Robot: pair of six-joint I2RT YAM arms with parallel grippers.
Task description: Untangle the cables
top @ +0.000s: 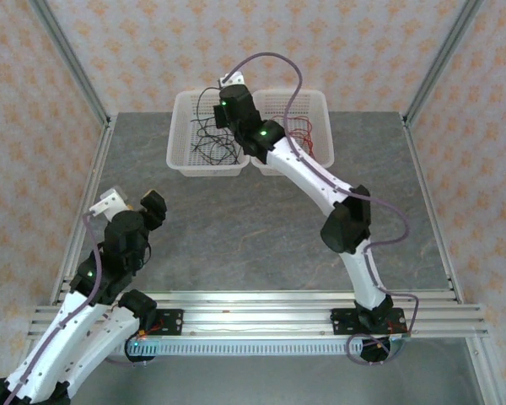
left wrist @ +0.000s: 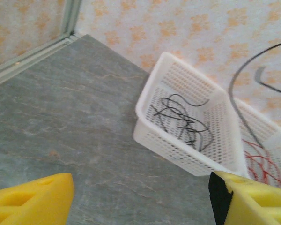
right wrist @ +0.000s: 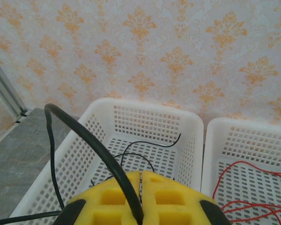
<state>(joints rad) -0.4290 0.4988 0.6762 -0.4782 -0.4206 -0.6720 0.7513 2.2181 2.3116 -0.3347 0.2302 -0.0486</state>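
Cables (left wrist: 180, 119), grey marbled table (top: 236, 228) (floral wallpaper (top: 236, 42))

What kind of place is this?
Probably a robot test booth: two robot arms bolted to a metal rail, patterned panels boxing in a grey table, and white baskets of cables.

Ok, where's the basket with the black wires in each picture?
Top view: the basket is at the table's far edge, left of the pair, under the right arm.
Left wrist view: the basket is middle right.
Right wrist view: the basket is lower left, behind the right pincer pinching a black wire.
Landmark: the second basket with red wires beside it.
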